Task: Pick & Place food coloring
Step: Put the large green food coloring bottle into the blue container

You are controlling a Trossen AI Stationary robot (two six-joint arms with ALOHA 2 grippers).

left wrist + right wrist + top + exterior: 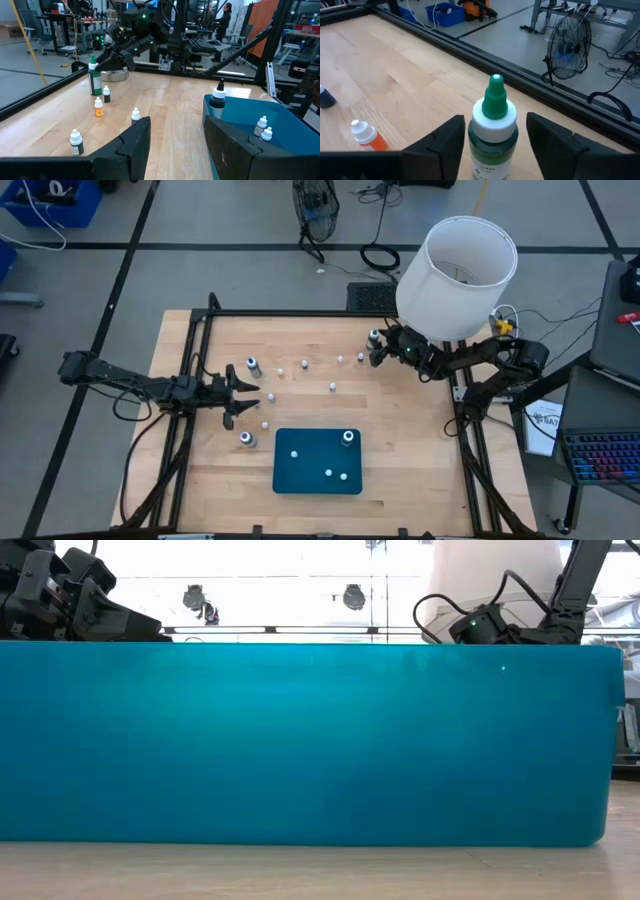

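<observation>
At the far right of the surface (420, 440), the right tool (495, 135) stands spread wide around a green-capped food coloring bottle (494, 131) — upright, long axis vertical, centred between the fingers, which are not yet closed on it. This arm is plainly the farther one. The left tool (175, 145) (also wide, holding nothing) waits at the left side, beside the blue tray (300, 480).

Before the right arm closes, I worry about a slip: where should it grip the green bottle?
Grip the green bottle on its round body below the white collar, from the sides. It stands upright between the right gripper's open fingers. The tapered green tip is too narrow to hold securely.
</observation>
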